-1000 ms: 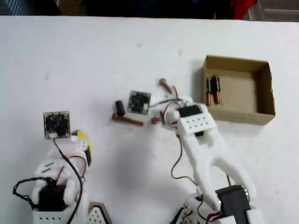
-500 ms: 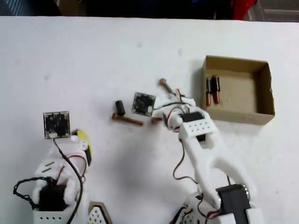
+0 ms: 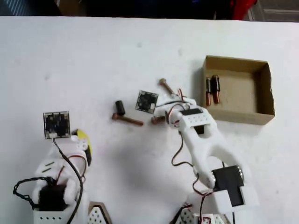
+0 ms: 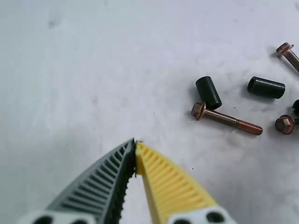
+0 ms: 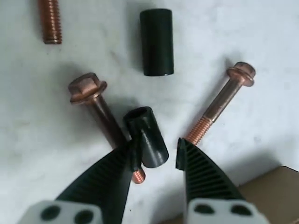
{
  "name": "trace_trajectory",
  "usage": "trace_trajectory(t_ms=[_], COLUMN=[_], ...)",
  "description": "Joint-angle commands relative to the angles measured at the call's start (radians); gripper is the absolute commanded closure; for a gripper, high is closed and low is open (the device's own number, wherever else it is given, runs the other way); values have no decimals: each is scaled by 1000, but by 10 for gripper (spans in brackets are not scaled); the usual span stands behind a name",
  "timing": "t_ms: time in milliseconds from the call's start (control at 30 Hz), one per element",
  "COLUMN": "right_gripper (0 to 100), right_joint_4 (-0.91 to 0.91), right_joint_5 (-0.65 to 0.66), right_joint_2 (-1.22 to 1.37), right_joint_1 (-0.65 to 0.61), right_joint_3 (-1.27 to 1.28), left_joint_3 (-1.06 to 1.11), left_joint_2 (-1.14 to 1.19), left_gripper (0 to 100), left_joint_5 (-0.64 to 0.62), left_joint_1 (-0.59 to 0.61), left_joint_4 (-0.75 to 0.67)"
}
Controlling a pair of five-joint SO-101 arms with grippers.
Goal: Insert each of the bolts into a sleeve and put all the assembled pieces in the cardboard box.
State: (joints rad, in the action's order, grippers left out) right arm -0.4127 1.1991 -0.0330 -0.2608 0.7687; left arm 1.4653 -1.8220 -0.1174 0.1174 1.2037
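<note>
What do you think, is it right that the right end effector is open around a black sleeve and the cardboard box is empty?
No, the cardboard box is not empty: the high view shows two assembled pieces lying in it. The right end effector is indeed open around a black sleeve.

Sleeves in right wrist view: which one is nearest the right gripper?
The tilted sleeve, lying against a bolt, sits inside the open right gripper. The other sleeve lies apart, beyond the fingertips.
</note>
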Motion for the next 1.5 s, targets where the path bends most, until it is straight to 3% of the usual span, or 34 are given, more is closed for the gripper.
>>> trace_trajectory(t_ms=[0, 333, 500, 900, 1000, 1467], right_gripper=[889, 894, 985, 981, 981, 981], right_joint_4=[50, 59, 56, 51, 38, -513], right_joint_5=[5, 3, 2, 0, -84, -419], right_joint_2=[47, 163, 163, 110, 21, -515], right_joint_1=[-8, -18, -44, -47, -47, -81], right_joint_3=[-55, -120, -120, -117, -112, -112], left_joint_3=[-2, -2, 0, 0, 0, 0], left_joint_2=[-1, -1, -1, -1, -1, -1], left_gripper=[975, 974, 974, 974, 974, 973], left_joint_5=[14, 14, 14, 14, 14, 14], left_joint_1=[1, -1, -1, -1, -1, -1], left_joint_4=[-35, -35, -35, -35, -35, -35])
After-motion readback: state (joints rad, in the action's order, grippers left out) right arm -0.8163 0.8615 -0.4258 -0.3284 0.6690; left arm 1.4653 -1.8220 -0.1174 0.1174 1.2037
